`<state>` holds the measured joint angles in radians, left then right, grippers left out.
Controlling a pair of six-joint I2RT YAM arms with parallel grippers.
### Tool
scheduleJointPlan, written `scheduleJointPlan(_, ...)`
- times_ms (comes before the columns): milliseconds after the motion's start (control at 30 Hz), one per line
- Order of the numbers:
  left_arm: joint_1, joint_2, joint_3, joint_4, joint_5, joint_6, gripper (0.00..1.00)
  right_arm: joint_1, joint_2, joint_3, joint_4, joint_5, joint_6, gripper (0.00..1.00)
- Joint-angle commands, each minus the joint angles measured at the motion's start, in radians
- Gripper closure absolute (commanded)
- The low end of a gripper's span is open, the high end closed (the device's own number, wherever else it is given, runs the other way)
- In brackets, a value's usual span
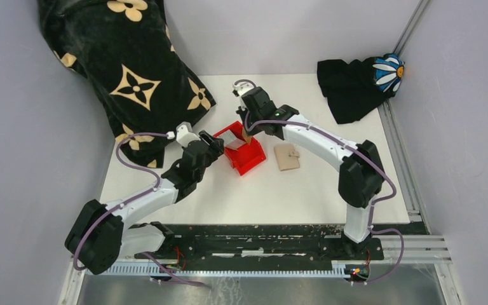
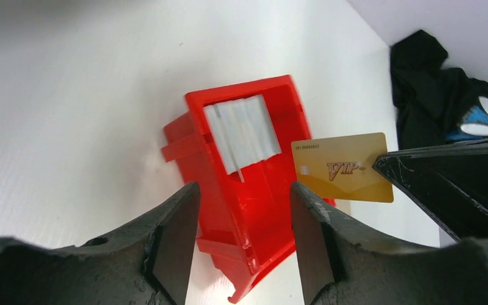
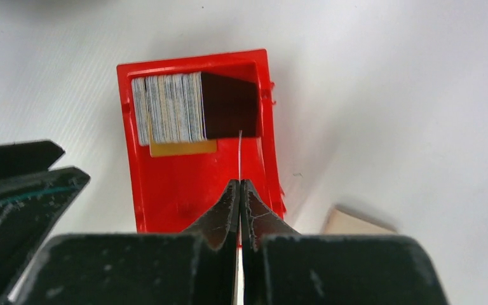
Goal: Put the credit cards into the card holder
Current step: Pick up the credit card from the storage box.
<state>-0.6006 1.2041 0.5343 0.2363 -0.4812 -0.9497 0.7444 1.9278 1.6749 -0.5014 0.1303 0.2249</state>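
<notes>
A red plastic bin [image 1: 246,155] stands mid-table with a stack of grey-white credit cards [image 2: 238,133] upright inside, also in the right wrist view [image 3: 168,108]. My right gripper [image 3: 239,184] is shut on a gold "VIP" credit card [image 2: 343,168], held just above the bin and showing edge-on as a thin line [image 3: 239,159]. My left gripper [image 2: 243,197] is open and empty, its fingers in the air just left of the bin. The tan card holder [image 1: 286,156] lies closed on the table to the right of the bin; its corner shows in the right wrist view [image 3: 356,222].
A black cloth with gold flowers [image 1: 127,70] covers the far left corner. A dark garment with a daisy patch [image 1: 362,79] lies at the far right. Another gold card [image 3: 183,148] lies by the stack in the bin.
</notes>
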Motion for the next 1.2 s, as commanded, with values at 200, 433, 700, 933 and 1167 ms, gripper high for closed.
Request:
scheduleJointPlan(200, -0.014, -0.105, -0.021, 0.271, 0.314, 0.327, 0.38, 0.003, -0.443, -0.338, 0.064, -0.109, 0.077, 0.99)
scheduleJointPlan(433, -0.021, -0.065, -0.076, 0.465, 0.704, 0.398, 0.39, 0.004, -0.695, -0.597, 0.104, -0.269, 0.186, 0.99)
scheduleJointPlan(700, -0.056, -0.074, -0.103, 0.521, 0.968, 0.43, 0.38, 0.004, -0.882, -0.775, 0.107, -0.348, 0.256, 0.99)
scheduleJointPlan(933, -0.102, -0.113, -0.151, 0.529, 1.074, 0.465, 0.41, 0.002, -1.008, -0.815, 0.066, -0.384, 0.291, 0.99)
scheduleJointPlan(1167, -0.168, -0.083, -0.162, 0.54, 1.112, 0.488, 0.46, 0.002, -1.034, -0.839, 0.06, -0.434, 0.314, 0.99)
